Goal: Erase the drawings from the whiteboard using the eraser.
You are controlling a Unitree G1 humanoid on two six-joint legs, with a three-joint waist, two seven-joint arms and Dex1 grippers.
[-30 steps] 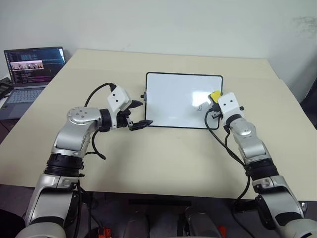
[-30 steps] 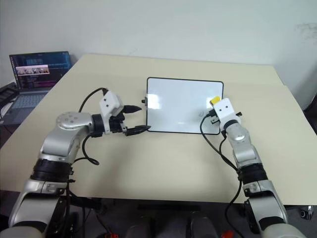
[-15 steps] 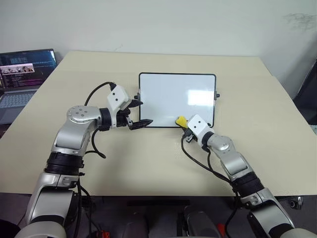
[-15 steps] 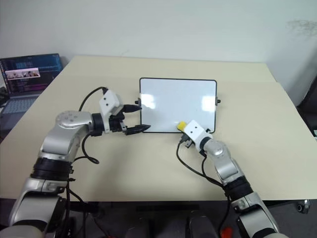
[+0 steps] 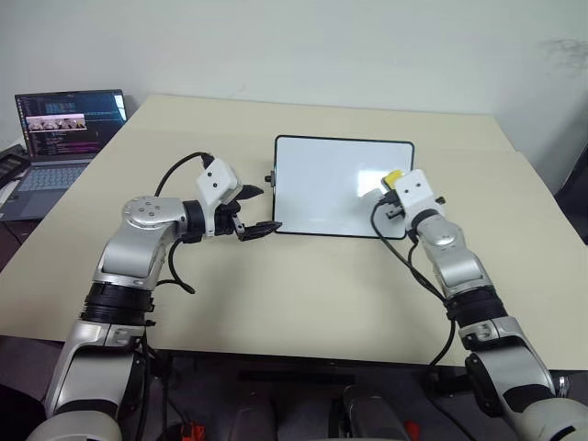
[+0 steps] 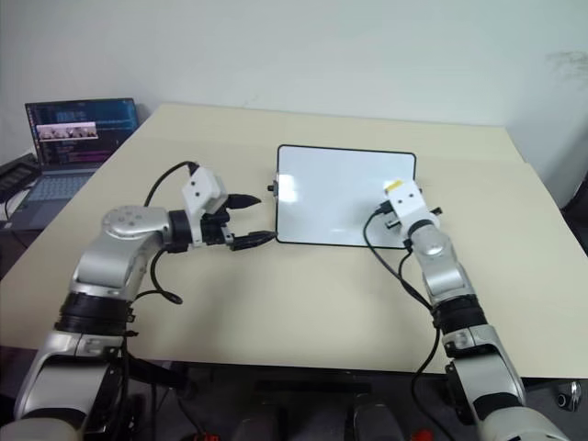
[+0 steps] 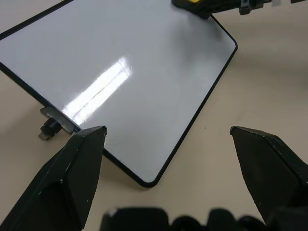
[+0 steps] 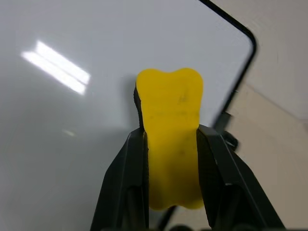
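The right gripper (image 8: 171,144) is closed on the eraser (image 8: 172,139); its two black fingers (image 8: 126,178) press the yellow block from both sides. The eraser lies flat with its dark underside against the whiteboard (image 5: 322,184), at the right part of the board, close to the right edge and about halfway between the far and near edges. In the head view the eraser (image 5: 393,177) shows as a small yellow spot just in front of the white wrist housing of the right arm (image 5: 441,248). This arm reaches forward from the near right side of the table (image 5: 276,294).

The left gripper (image 5: 253,211) is open, with its fingers (image 7: 72,168) spread wide apart and nothing between them. It hovers just left of the near left corner of the whiteboard and points to the right, toward the board. It is not possible to tell whether a fingertip touches the frame.

The whiteboard lies flat in the middle of the table, a little to the far side. Its surface looks clean and white, with only a bright reflection of light; no blue drawings can be made out on it. A small black knob (image 7: 48,129) sits at its left short side.

A laptop (image 5: 60,138) with a lit screen stands at the far left, beside the table.
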